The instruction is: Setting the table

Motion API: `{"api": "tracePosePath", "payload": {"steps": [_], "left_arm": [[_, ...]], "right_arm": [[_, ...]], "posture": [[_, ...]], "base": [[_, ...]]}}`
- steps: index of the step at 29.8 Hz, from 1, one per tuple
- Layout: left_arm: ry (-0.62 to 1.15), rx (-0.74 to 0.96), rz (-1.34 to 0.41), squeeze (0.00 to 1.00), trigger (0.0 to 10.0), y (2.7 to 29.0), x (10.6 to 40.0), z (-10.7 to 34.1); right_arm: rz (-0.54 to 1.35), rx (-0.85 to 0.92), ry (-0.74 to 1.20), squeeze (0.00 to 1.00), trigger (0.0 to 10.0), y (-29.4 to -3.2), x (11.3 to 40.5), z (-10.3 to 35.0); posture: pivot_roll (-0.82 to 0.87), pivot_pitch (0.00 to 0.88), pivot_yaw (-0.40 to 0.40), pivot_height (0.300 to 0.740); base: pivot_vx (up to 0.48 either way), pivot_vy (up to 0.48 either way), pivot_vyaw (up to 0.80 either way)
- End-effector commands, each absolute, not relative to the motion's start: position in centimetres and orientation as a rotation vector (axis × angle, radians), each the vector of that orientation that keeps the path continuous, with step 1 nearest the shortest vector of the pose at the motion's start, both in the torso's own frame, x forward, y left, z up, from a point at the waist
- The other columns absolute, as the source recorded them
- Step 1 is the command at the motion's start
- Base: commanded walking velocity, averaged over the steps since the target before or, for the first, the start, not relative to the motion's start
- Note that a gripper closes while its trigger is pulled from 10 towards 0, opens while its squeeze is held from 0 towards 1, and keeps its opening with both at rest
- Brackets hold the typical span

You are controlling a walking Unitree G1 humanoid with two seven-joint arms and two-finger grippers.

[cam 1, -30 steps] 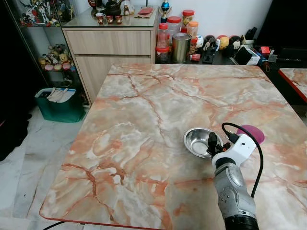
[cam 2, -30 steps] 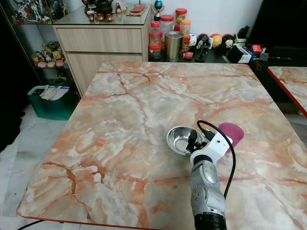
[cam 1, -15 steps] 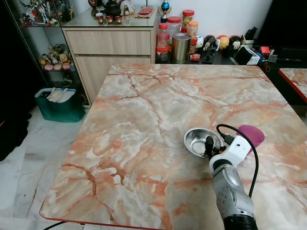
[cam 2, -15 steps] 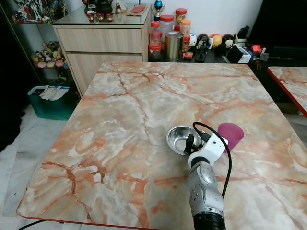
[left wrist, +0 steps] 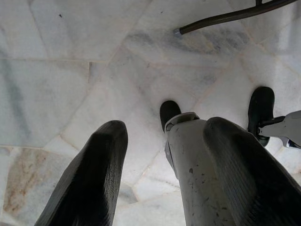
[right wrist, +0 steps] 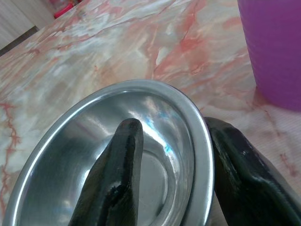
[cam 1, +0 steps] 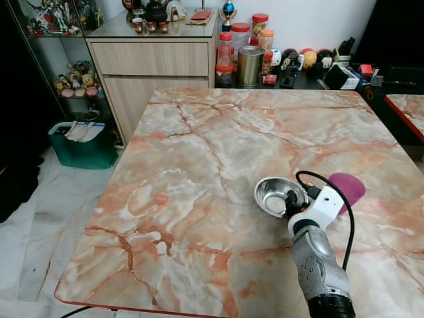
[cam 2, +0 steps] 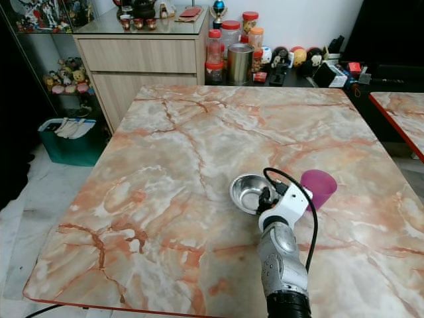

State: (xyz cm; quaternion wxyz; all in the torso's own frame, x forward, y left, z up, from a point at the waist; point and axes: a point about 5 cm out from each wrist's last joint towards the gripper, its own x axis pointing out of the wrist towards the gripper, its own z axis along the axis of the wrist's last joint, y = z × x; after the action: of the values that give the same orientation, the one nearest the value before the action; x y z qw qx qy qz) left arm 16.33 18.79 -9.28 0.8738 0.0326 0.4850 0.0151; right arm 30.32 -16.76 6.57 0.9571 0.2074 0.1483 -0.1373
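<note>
Compared with one second ago, your right gripper (cam 1: 291, 201) has crept a little further left and down toward the marble table (cam 1: 199, 165), so more of the purple cup (cam 1: 347, 187) now shows past the white wrist housing; the steel bowl (cam 1: 277, 196) and the cup sit where they sat. Nearest you, the silver right forearm rises from the lower edge of the head views and tilts forward over the table's near right part, its black cable looping above the wrist. In the right wrist view the two black fingers (right wrist: 117, 179) straddle the bowl's rim (right wrist: 200, 155), one inside the basin and one outside it, with the rim in the gap between them; they are partly spread and you cannot tell whether they press the metal. That view also shows the cup (right wrist: 273, 52) standing upright just beyond the bowl, apart from it. The left wrist view gives you what the head views do not: the left gripper (left wrist: 164, 150) hangs with its fingers well spread and holding nothing, over pale marble floor tiles (left wrist: 70, 70), with a silver leg (left wrist: 197, 174) and black feet below. At the far end stand a wooden cabinet (cam 1: 152, 66) and jars (cam 1: 240, 36).
</note>
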Motion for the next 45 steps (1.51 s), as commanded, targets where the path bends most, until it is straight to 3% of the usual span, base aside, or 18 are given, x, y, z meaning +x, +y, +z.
{"api": "tracePosePath", "payload": {"steps": [1,25,26,27,35,45], "left_arm": [[1.028,0.059,0.031,0.0,10.0,18.7,16.2,-9.4],[1.034,0.076,0.019,0.0,10.0,18.6,16.2,-9.4],[1.032,0.082,0.02,0.0,10.0,18.7,16.3,-9.4],[1.03,0.089,0.024,0.0,10.0,18.7,16.3,-9.3],[1.027,0.102,0.038,0.0,10.0,18.9,16.3,-9.3],[1.006,0.136,0.039,0.0,10.0,19.3,16.6,-9.1]], "right_arm": [[-0.278,0.417,0.305,0.0,0.0,-16.5,30.7,6.7],[-0.19,0.47,0.273,0.0,0.0,-15.2,31.4,7.4],[-0.152,0.476,0.267,0.0,3.1,-14.8,31.5,7.6],[-0.108,0.477,0.255,0.0,10.0,-14.3,31.6,7.8],[-0.065,0.532,0.211,0.0,10.0,-13.6,31.9,8.6],[0.131,0.646,0.034,0.0,10.0,-10.2,33.8,12.6]], "posture": [[0.01,0.0,-0.013,0.736],[0.01,0.0,-0.008,0.736],[0.01,0.0,-0.008,0.736],[0.01,0.0,-0.008,0.736],[0.02,0.0,-0.008,0.736],[0.02,0.0,0.001,0.736]], "base": [[0.0,0.0,0.0],[0.0,0.0,0.0],[0.0,0.0,0.0],[0.0,0.0,0.0],[0.0,0.0,0.0],[0.0,0.0,0.0]]}}
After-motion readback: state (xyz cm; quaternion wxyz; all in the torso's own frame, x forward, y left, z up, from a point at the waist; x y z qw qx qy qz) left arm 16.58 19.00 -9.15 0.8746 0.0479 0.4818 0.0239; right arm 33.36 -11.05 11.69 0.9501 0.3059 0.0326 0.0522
